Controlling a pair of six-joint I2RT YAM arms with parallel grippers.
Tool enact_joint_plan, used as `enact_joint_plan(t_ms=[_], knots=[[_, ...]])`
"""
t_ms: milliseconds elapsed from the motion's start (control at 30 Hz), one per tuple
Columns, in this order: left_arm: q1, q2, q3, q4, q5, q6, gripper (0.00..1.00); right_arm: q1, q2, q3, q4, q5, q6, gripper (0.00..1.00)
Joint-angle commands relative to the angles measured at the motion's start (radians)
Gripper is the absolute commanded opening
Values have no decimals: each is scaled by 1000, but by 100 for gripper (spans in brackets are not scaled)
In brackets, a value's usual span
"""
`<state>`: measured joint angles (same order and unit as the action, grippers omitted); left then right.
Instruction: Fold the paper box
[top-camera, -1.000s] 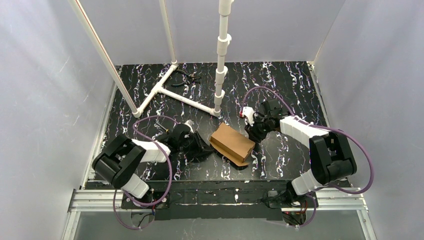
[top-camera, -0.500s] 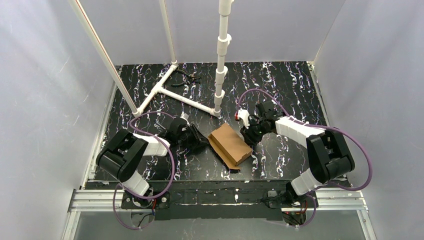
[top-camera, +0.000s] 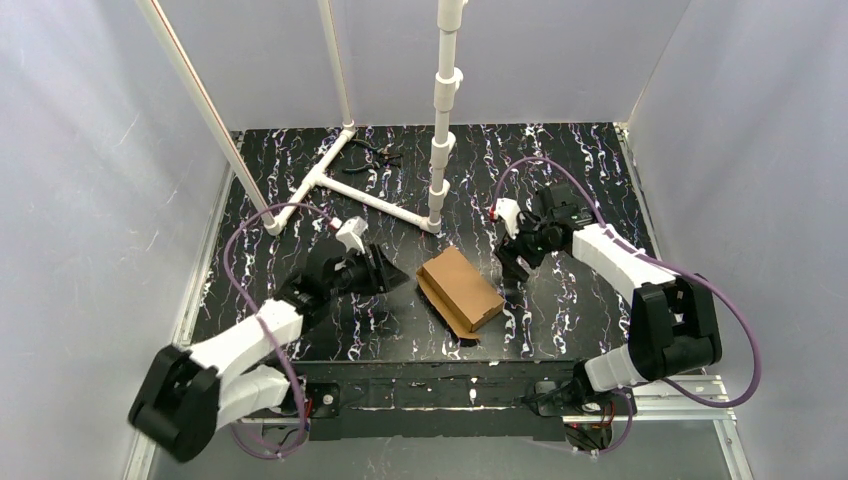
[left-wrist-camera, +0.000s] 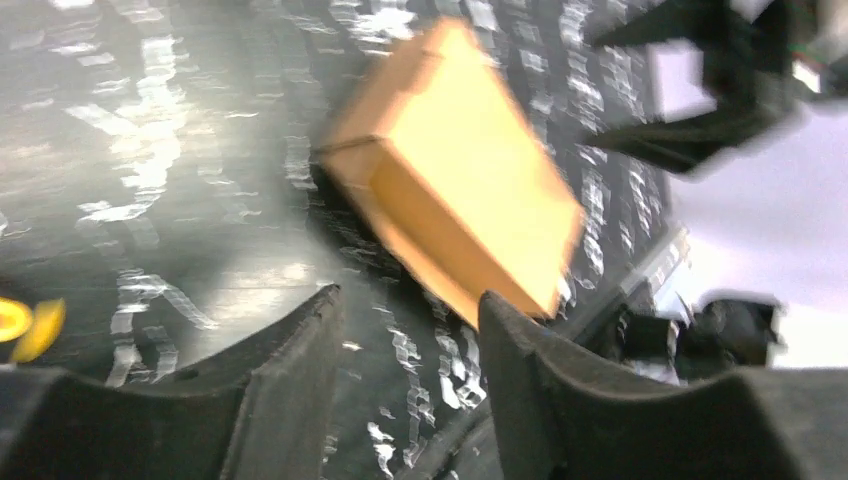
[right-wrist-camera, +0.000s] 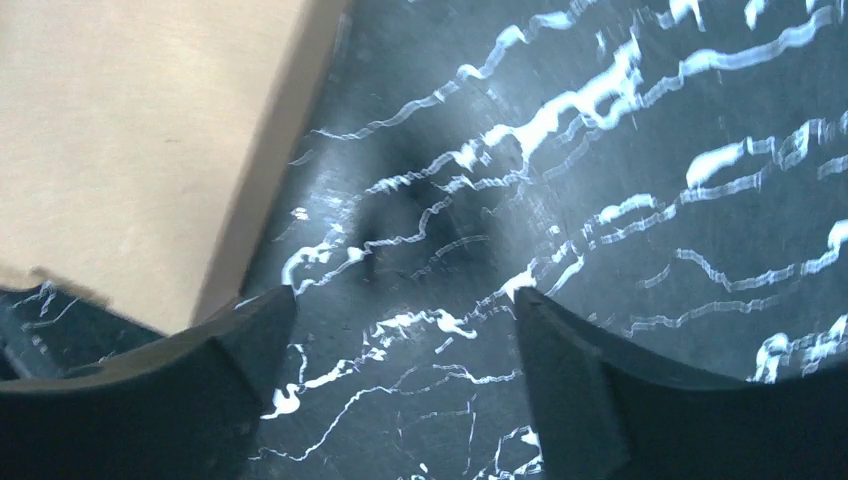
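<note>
Holding my left gripper parted and empty just left of the paper box on the table, I have my right gripper spread wider, empty, just right of it; I count one box, two grippers.

Plain brown paper box, black table veined white, white pipe frame

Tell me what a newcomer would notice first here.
A brown paper box lies slanted in the middle of the table. The left gripper and right gripper flank it, both open and empty. A white pipe frame stands at the back.
</note>
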<state>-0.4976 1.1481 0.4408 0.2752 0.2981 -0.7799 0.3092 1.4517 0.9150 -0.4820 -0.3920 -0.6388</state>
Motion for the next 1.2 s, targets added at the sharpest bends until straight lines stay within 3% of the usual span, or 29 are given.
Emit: enact_joint_plan(t_ms=[0,133,267,333,467,633,800,1167], knots=[[-214,-212,18,-110,80,341,55,2,-51,75,-178,-249,-274,96],[-409,-292,-16,-91,-27,521,61,4,-75,36,-224,-477,-499,98],[-542,-318,-106,97,-79,655,75,10,-53,46,-329,-532,-668,98],[-616,-285,-140,190,-107,747,81,10,-67,34,-322,-520,-672,98],[-781,-102,-108,270,-250,945,82,8,-125,-31,-220,-471,-593,98],[-919,129,9,333,-531,1039,75,8,-127,-50,-176,-448,-536,98],[-960,294,91,408,-660,1066,63,8,-117,-49,-183,-455,-538,98],[-962,405,100,490,-663,1104,37,8,-106,-50,-200,-470,-545,98]])
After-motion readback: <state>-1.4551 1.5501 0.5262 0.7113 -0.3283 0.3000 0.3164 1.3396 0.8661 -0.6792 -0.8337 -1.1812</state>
